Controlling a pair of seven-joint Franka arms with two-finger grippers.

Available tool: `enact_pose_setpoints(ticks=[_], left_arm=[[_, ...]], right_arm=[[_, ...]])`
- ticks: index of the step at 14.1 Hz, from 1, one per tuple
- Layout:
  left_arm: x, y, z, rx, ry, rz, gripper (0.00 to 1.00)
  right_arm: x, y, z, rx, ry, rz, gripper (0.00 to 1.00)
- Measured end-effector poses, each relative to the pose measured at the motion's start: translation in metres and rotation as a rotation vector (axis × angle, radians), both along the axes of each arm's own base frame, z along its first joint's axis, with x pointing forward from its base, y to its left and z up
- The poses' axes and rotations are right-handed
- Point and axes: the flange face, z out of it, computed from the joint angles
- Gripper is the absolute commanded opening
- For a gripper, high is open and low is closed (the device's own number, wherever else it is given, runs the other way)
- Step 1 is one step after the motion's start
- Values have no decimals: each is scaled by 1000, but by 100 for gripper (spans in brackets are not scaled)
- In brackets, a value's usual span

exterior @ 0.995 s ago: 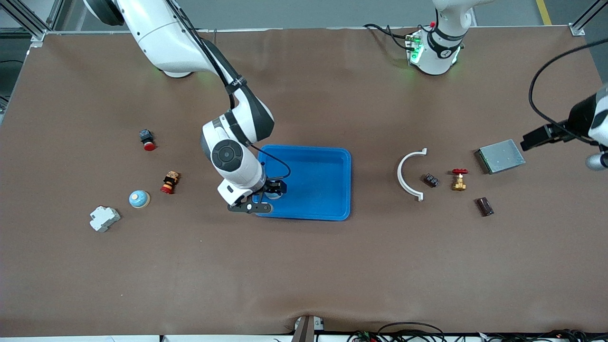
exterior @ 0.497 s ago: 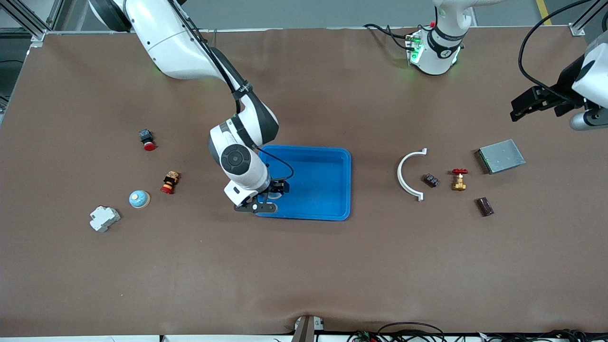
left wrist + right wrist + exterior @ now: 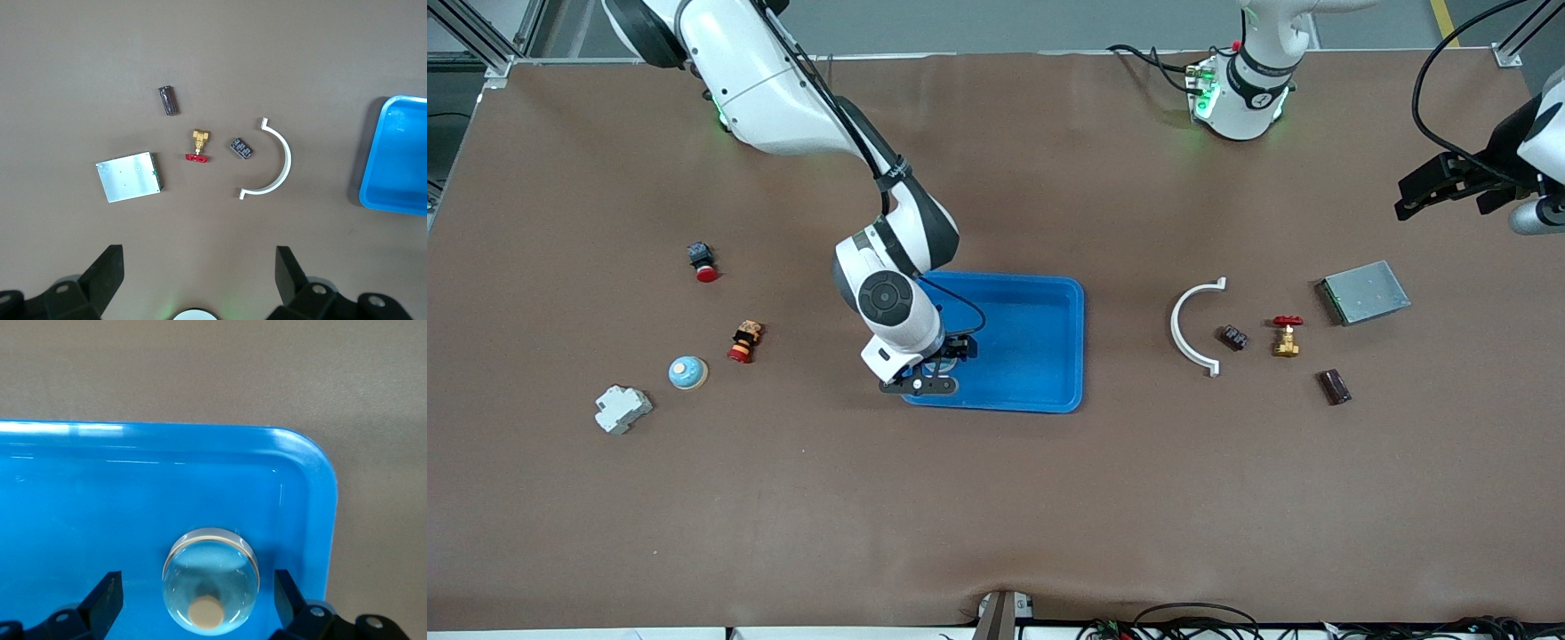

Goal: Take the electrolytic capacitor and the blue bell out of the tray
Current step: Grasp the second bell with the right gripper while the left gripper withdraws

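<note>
While no label or writing can be read anywhere, the blue tray (image 3: 1032, 342) lies mid-table with the right gripper (image 3: 941, 364) low over its corner toward the right arm's end, jaws spread wide around the blue bell (image 3: 211, 580) resting inside. Over the table's left-arm end, the left gripper (image 3: 1440, 185) hangs open, and the dark electrolytic capacitor (image 3: 1335, 387) lies on the table there, well apart from the tray.

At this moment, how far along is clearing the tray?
Done: the electrolytic capacitor lies on the table toward the left arm's end, off the tray. In hand: the right gripper hangs open around the blue bell in the tray, not yet gripping. The left gripper waits, open, over the table.
</note>
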Motion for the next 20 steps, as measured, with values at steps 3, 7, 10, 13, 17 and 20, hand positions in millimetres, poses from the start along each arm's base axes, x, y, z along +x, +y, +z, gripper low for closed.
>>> enact_pose_setpoints(ticks=[3, 7, 10, 13, 17, 20], left_arm=[[-7, -17, -1, 2, 9, -30, 100], [-17, -28, 1, 4, 19, -53, 100], [-17, -27, -1, 4, 23, -53, 100], [-17, -25, -2, 4, 24, -50, 100], [-16, -25, -2, 4, 17, -49, 100], [-15, -25, -2, 3, 13, -49, 100]], right_arm=[[-1, -1, -6, -6, 6, 1, 100], [-2, 0, -12, -11, 5, 7, 100], [-1, 1, -15, -4, -10, 7, 70], [-1, 1, -15, -3, -13, 8, 35], [0, 3, -13, -8, -23, 21, 18], [1, 4, -12, -9, -28, 43, 18]])
